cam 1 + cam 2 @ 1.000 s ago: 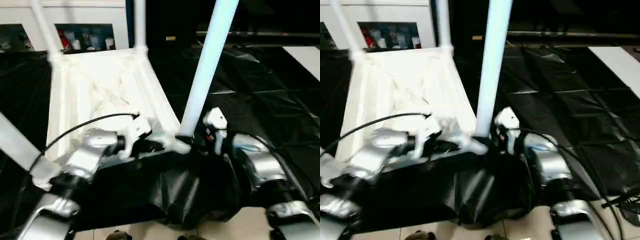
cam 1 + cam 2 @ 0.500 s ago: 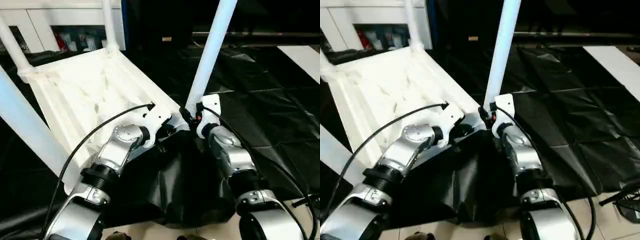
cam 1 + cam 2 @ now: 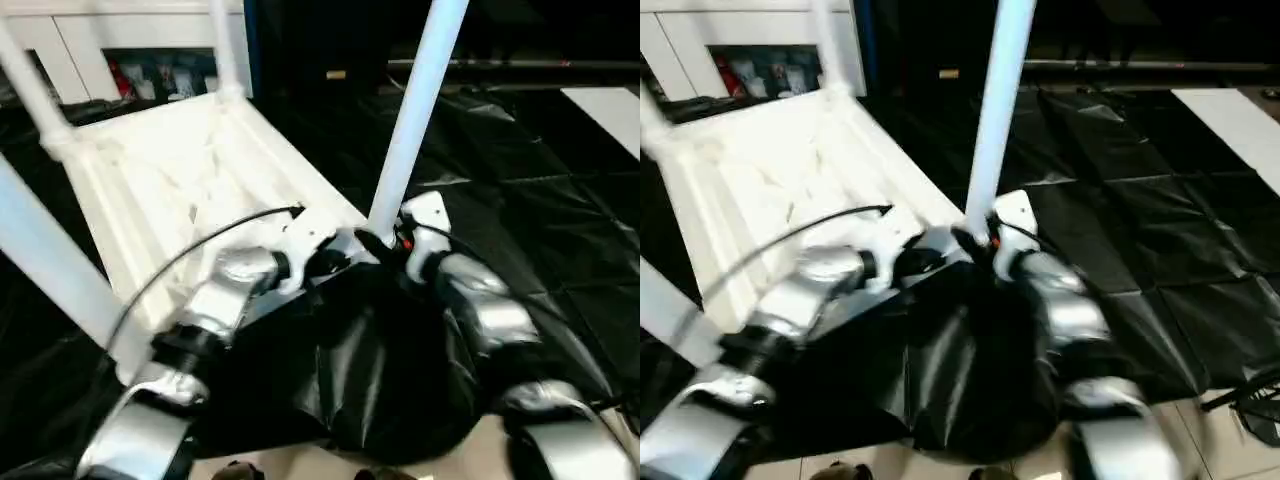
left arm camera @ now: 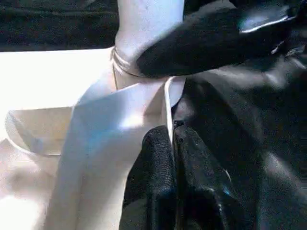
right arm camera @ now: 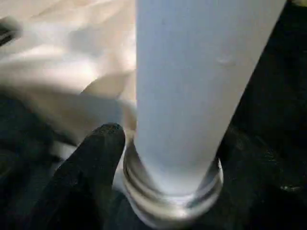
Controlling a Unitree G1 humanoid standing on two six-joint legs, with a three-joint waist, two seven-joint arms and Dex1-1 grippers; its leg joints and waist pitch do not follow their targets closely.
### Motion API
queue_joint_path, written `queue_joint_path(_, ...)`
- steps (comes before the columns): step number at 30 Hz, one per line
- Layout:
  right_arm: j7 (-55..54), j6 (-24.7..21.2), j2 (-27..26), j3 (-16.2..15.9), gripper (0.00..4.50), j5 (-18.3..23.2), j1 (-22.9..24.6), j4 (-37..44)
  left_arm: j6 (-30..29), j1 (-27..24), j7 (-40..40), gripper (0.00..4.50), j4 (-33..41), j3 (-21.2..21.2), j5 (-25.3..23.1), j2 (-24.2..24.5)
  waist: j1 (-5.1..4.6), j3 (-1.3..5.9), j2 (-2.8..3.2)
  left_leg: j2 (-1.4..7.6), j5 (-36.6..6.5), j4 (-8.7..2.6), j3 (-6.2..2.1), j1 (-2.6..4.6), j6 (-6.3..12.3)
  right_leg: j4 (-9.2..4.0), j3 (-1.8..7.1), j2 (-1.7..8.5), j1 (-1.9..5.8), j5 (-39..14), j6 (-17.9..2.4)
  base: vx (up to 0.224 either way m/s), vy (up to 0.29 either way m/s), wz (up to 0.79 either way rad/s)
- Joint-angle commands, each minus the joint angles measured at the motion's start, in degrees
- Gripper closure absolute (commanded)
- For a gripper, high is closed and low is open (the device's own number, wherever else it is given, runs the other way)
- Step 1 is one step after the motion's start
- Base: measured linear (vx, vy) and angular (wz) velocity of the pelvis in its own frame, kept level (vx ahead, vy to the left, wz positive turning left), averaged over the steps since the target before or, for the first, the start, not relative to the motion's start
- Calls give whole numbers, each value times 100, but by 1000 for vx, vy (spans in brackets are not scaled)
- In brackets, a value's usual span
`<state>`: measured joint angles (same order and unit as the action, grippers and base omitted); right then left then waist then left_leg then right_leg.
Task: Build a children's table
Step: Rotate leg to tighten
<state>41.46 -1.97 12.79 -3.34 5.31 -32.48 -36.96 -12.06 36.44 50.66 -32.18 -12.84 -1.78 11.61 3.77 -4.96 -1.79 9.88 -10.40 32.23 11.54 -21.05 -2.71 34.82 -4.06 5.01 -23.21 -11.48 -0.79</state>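
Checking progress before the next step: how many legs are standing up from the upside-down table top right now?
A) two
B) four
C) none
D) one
B: the head views show four legs rising from the corners of the table top, including the near-right leg, the near-left leg and two at the far corners.

Cut off by the upper edge at twelve o'clock in the head views: the near leg [image 3: 412, 112], tip unseen. Likewise the far legs [image 3: 228, 50] at eleven o'clock. Blurred by motion: both silver forearms [image 3: 205, 310], outlines smeared. In view above crumpled black drape [image 3: 360, 380] at six o'clock: near edge of the table top [image 3: 160, 190]. Shelf clutter [image 3: 160, 75] too small to identify.
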Motion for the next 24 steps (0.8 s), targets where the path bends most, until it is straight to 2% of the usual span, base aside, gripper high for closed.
queue_joint_path(1, 833, -151, 72, -383, 130, 136, 205, 257, 103, -147, 459, 450, 42, -165, 144, 55, 33, 271, -31, 382, -1017, -363, -173, 18, 629, -477, 338, 438, 268, -1046, -1313, 0, 0, 0)
queue_joint_path(6, 1508, -195, 350, -329, 130, 341, 294, 440, 179, -339, 1261, 450, 421, -179, 474, 350, 20, 277, -19, 400, -1075, -366, -175, 26, 590, -463, 341, 450, 268, -1073, -1468, 0, 0, 0)
queue_joint_path(8, 1765, -207, 484, -344, 130, 392, 309, 488, -18, -447, 1663, 450, 679, -224, 644, 535, 33, 295, -11, 406, -956, -355, -172, 31, 599, -433, 339, 451, 277, -913, -1531, 0, 0, 0)
queue_joint_path(11, 2112, -297, 621, -385, 130, 510, 332, 646, -181, -568, 2014, 450, 905, -300, 731, 728, 82, 322, 8, 413, -591, -311, -132, 57, 728, -349, 329, 415, 273, -291, -1708, 0, 0, 0)
queue_joint_path(12, 2112, -297, 621, -385, 130, 510, 332, 646, -181, -568, 2014, 450, 905, -300, 731, 728, 82, 322, 8, 413, -591, -311, -132, 57, 728, -349, 329, 415, 273, -291, -1708, 0, 0, 0)
queue_joint_path(14, 2272, -316, 656, -424, 130, 505, 326, 657, -180, -602, 2054, 450, 933, -297, 725, 747, 152, 337, -9, 416, -391, -280, -123, 53, 818, -299, 321, 422, 279, 30, -1792, 0, 0, 0)
queue_joint_path(18, 2374, -284, 653, -490, 130, 469, 338, 634, -226, -650, 2076, 450, 1011, -321, 734, 761, 156, 347, -18, 403, -434, -272, -130, 42, 784, -303, 317, 435, 296, -116, -1760, 0, 0, 0)
queue_joint_path(19, 2417, -310, 656, -512, 155, 487, 358, 668, -251, -659, 2082, 450, 1042, -327, 742, 770, 155, 352, -21, 401, -427, -267, -128, 41, 782, -302, 319, 437, 300, -118, -1757, 0, 0, 0)
queue_joint_path(24, 2479, -336, 672, -540, 182, 512, 405, 726, -270, -658, 2093, 450, 1057, -333, 743, 776, 158, 360, -23, 391, -398, -255, -129, 40, 773, -297, 317, 428, 303, -147, -1734, 0, 0, 0)
